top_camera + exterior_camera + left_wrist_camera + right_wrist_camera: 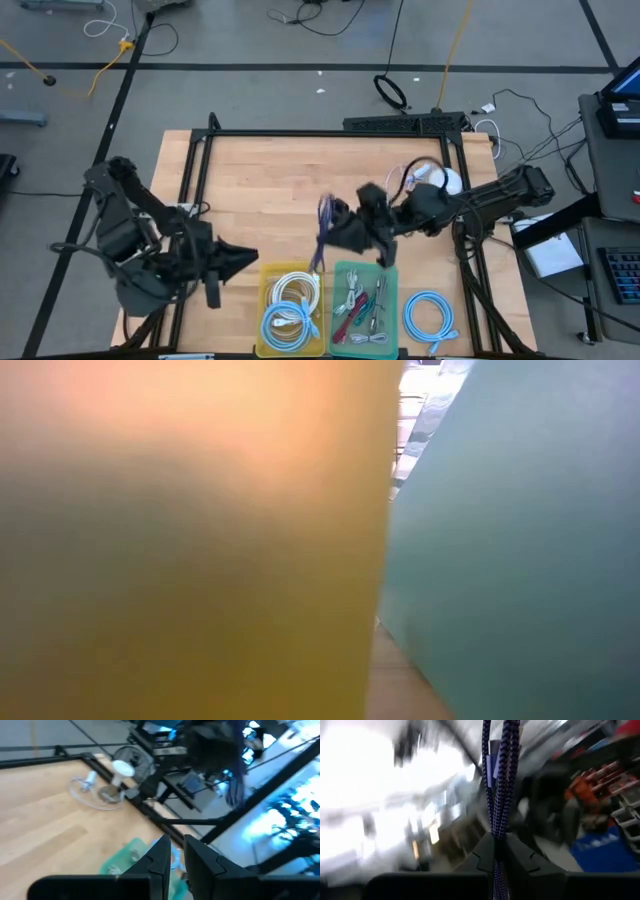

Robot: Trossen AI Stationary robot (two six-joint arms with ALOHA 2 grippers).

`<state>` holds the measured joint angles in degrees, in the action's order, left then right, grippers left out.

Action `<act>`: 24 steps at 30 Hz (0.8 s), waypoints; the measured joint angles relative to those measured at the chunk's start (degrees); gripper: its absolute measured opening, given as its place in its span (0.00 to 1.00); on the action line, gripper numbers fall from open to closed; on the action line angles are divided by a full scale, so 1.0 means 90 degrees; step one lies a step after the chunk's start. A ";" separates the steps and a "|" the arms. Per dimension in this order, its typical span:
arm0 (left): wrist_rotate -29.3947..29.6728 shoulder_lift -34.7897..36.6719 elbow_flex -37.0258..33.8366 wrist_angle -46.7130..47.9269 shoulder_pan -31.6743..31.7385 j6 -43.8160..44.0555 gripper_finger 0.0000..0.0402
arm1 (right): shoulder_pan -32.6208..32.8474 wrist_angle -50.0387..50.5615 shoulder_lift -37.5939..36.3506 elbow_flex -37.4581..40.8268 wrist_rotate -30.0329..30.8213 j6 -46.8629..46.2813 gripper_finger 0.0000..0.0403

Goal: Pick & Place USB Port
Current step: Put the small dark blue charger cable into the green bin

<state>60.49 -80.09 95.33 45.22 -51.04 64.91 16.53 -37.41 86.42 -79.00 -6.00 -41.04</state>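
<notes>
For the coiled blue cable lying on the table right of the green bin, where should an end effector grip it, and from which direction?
Take the blue cable from straight above, pinching across one side of the coil. It lies flat with an open centre and bare table around it, so one finger can drop inside the ring and one outside.

The overhead view is evenly lit and mostly sharp across the pale wooden table (270, 190), with soft shadows under both dark arms; the braided purple cable (322, 232) is slightly smeared. The table-height view is wholly out of focus, filled by the yellow plastic bin wall (190, 540) and the teal plastic bin wall (520, 530), with a bright sliver between them. The left wrist view is soft, with blue glare at one side. The right wrist view is heavily motion-blurred, with blown-out white glare.
</notes>
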 joint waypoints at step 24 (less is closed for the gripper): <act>-0.1694 -0.0056 -0.0868 0.2408 0.1228 0.2333 0.14 | 0.1469 1.1906 0.0067 -0.1338 0.2319 0.8578 0.02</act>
<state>45.24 -80.60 87.52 66.90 -39.99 85.91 29.76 69.74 87.03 -91.04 14.87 36.17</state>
